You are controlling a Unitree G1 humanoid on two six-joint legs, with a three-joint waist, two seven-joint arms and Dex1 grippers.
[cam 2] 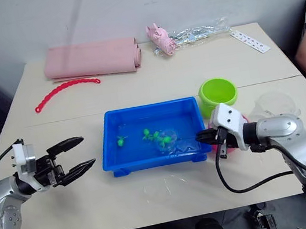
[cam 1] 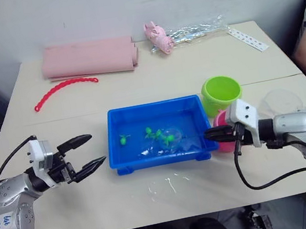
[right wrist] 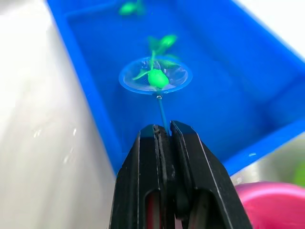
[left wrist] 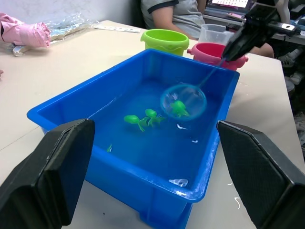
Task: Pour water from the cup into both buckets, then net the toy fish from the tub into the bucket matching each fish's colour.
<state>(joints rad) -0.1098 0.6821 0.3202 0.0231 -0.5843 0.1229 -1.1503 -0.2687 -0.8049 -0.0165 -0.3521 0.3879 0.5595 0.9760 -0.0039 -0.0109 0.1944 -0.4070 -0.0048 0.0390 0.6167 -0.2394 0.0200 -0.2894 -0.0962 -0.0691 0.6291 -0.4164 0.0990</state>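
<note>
Netting is the step in hand: the right gripper [right wrist: 164, 131] is clenched on the thin handle of a small round net [right wrist: 155, 76], whose hoop lies straight ahead of its fingertips, down in the water of the blue tub [cam 1: 121, 160]. A green toy fish [right wrist: 157, 78] sits inside the hoop, and judging by the right wrist view it looks cupped rather than merely beside the mesh, though the water makes that hard to be sure of. More green fish [left wrist: 141, 118] float just beyond the hoop, farther from the gripper.

To do this well, the hoop should rise level so the fish stays in the pocket, pause above the water to drain, then swing back toward the gripper's own side. The lime green bucket [cam 1: 220, 94] stands just behind the gripper, beyond the pink bucket [left wrist: 217, 51], which sits right beside the wrist. The pink one is the nearer trap, so the net should pass over it without tipping and empty only above the green rim. The handle is slender and may twist in the grip during the swing.

The clear cup [cam 2: 273, 104] rests beyond the right forearm, near the buckets. The left gripper [cam 1: 80, 156] hangs released, fingers spread, just outside the tub's far end from the net, holding nothing.

As for writing, a handwritten mark on the left arm is too small to read, and no brand or label is legible elsewhere.
</note>
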